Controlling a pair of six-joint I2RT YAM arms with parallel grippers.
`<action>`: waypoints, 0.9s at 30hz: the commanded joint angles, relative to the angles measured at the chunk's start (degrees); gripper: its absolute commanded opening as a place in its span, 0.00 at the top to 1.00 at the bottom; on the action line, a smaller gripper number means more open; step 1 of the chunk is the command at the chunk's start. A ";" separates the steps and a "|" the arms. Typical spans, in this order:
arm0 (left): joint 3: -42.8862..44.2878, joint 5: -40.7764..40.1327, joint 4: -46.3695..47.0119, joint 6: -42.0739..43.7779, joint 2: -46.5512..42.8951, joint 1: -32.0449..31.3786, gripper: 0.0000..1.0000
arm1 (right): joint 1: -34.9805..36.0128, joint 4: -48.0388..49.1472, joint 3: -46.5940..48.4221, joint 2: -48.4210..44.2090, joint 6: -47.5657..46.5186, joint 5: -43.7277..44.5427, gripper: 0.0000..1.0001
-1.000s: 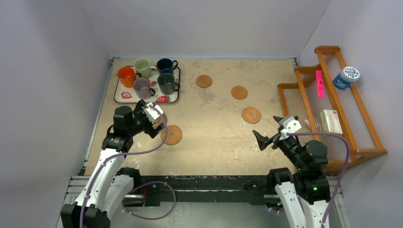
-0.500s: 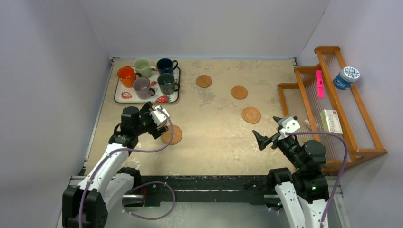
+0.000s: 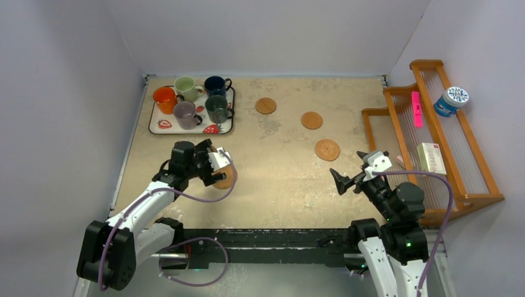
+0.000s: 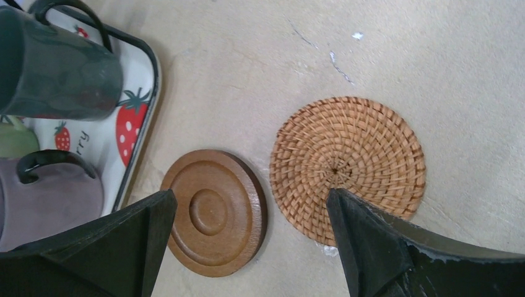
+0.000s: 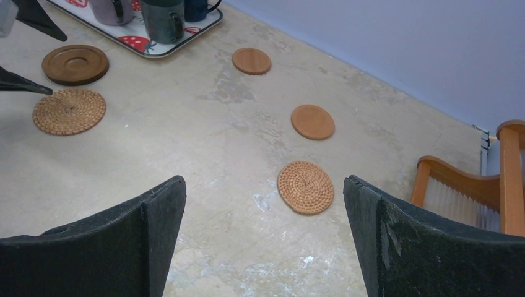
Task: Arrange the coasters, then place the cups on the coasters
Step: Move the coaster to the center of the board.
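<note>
My left gripper [image 4: 251, 195] hangs open over the table with its jaws slanting down. Between them lie a dark ringed coaster [image 4: 210, 213] and a woven coaster [image 4: 347, 161], side by side. In the top view the left gripper [image 3: 216, 172] hides most of both. Two plain tan coasters [image 3: 265, 106] [image 3: 311, 120] and a second woven coaster [image 3: 327, 150] lie mid-table. Orange [image 3: 164, 98], pale green [image 3: 184, 86], navy [image 3: 215, 85], mauve [image 3: 184, 114] and dark green [image 3: 217, 107] cups stand on the strawberry tray [image 3: 192, 132]. My right gripper [image 3: 347, 166] is open and empty, near the second woven coaster [image 5: 305, 187].
A wooden rack [image 3: 433, 185] stands along the right wall. It holds a blue-and-white jar [image 3: 451, 101], a pink item [image 3: 416, 108] and a white box [image 3: 431, 157]. Grey walls close the left, back and right sides.
My left gripper has swung to the right and now covers the two coasters near the tray. The right arm has not moved.
</note>
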 commanded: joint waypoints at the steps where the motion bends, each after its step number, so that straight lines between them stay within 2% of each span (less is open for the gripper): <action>1: -1.31 -3.01 1.73 4.27 1.16 -2.06 0.00 | 0.29 2.27 -0.84 -0.56 0.36 0.35 0.01; 12: -2.30 -5.08 0.98 7.33 2.31 -6.36 0.00 | 0.29 2.36 -1.28 -1.52 -0.40 -0.96 0.01; 27: -2.09 -8.29 7.25 9.06 10.17 -11.27 0.00 | 0.29 2.18 -1.45 -2.00 -1.02 -1.98 0.01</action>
